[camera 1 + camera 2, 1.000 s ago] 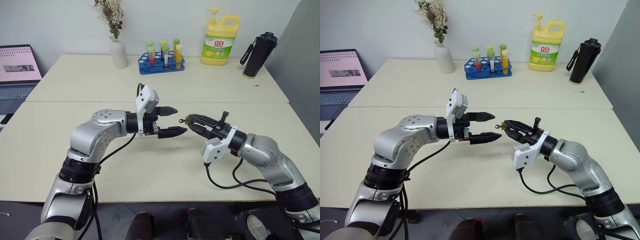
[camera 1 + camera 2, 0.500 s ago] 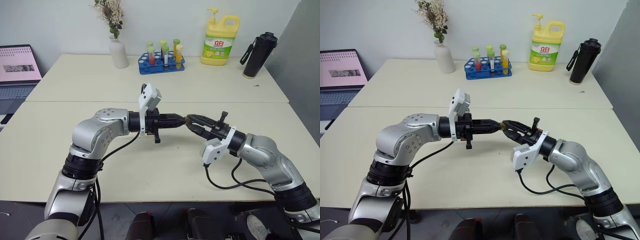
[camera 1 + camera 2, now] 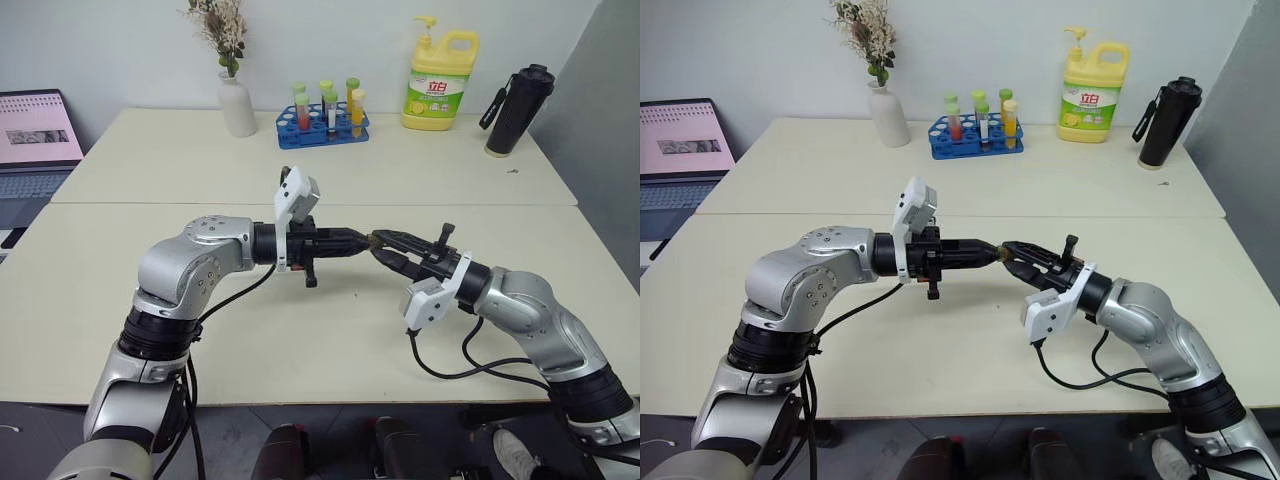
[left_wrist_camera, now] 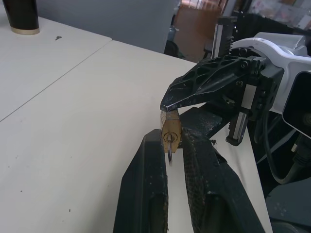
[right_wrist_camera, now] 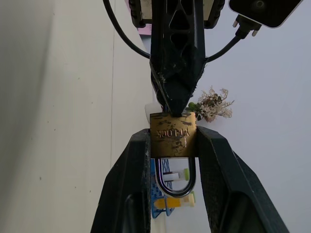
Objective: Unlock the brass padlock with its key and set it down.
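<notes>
— Right gripper [image 5: 172,145] — what's in it?
— It clamps the brass padlock [image 5: 173,135] by its sides above the table [image 3: 300,170]; the body reads "YI-LOCK", as far as I can tell.
— And the left gripper [image 4: 171,145]?
— At the padlock's nine o'clock, its fingers pinched nearly together on the key [image 4: 169,156] in the keyhole.
— Anything else with writing?
— Yellow bottle [image 3: 439,80] at one o'clock; label reads "立白".
</notes>
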Motion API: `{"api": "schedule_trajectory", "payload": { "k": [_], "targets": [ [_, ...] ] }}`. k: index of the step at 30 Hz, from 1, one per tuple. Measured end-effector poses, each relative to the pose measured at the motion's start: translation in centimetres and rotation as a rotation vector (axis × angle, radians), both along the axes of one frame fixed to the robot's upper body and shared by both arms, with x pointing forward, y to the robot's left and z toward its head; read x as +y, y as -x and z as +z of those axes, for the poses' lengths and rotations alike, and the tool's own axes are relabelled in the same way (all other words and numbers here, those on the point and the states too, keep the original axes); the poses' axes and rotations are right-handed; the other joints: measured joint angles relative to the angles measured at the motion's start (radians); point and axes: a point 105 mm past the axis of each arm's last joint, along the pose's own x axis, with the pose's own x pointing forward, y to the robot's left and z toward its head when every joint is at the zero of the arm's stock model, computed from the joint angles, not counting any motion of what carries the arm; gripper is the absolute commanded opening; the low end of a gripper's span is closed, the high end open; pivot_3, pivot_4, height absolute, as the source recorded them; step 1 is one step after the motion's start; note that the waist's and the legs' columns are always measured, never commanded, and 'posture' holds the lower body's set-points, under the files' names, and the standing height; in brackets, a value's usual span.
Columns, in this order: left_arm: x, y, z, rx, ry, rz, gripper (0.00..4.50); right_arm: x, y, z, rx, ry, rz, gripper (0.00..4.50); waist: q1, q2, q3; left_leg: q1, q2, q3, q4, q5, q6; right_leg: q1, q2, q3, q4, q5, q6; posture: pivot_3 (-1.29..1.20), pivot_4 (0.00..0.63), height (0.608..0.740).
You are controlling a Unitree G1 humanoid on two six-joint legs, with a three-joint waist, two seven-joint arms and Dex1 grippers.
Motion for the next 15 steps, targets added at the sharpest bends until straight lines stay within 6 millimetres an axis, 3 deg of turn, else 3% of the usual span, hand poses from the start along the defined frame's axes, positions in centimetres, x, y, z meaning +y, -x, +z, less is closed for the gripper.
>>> {"api": "schedule_trajectory", "payload": {
  "k": [5,15],
  "targets": [
    [0.4,0.0,-0.4,0.004,-0.026,0.001,2.43,0.0,-0.1,0.3,-0.007,-0.007,0.001,0.93,0.000,0.000,0.000,0.000,0.000,0.000,0.000,0.000,0.000,0.000,0.000,0.000,0.000,0.000,0.000,0.00,0.150,0.740],
    [1.0,0.0,-0.8,0.052,-0.021,-0.003,2.44,0.0,-0.1,0.3,-0.004,-0.008,0.001,0.93,0.000,0.000,0.000,0.000,0.000,0.000,0.000,0.000,0.000,0.000,0.000,0.000,0.000,0.000,0.000,0.00,0.150,0.740]
  ]
}}
